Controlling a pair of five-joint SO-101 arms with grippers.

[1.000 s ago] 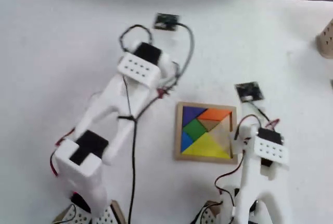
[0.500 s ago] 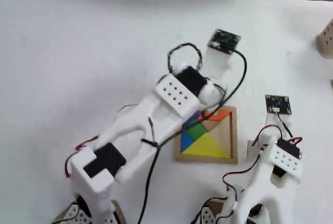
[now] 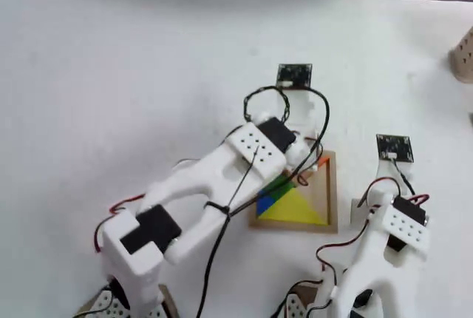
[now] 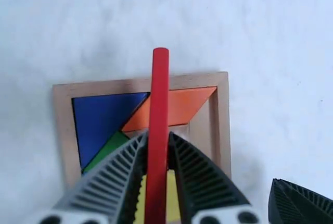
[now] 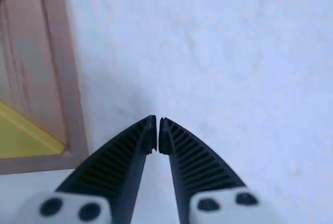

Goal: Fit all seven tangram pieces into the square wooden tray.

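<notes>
Left gripper: the left gripper (image 4: 157, 139) is clamped on a flat red tangram piece (image 4: 158, 94). The piece stands edge-on between the 2 ribbed black fingers (image 4: 119, 177), with its far end sticking out past their tips.
Red piece: it is over the square wooden tray (image 4: 61, 130), roughly above the seam between 2 seated pieces. I cannot tell whether it touches them.
Tray contents: a blue triangle (image 4: 99, 117), an orange parallelogram (image 4: 179, 104), a green piece (image 4: 106, 151) and a large yellow triangle (image 3: 295, 207) lie flat inside. A patch of bare wooden floor shows beside the orange parallelogram, along 1 rim.
Right gripper: the right gripper (image 5: 157, 130) has its tips almost meeting, with only a thin slit between them and nothing in it. It hangs over the white table (image 5: 234, 52), just beside the tray's outer rim.
Arms from above: the left arm (image 3: 199, 185) lies across the tray's upper-left part. The right arm (image 3: 384, 237) stands to the tray's right, apart from it.
</notes>
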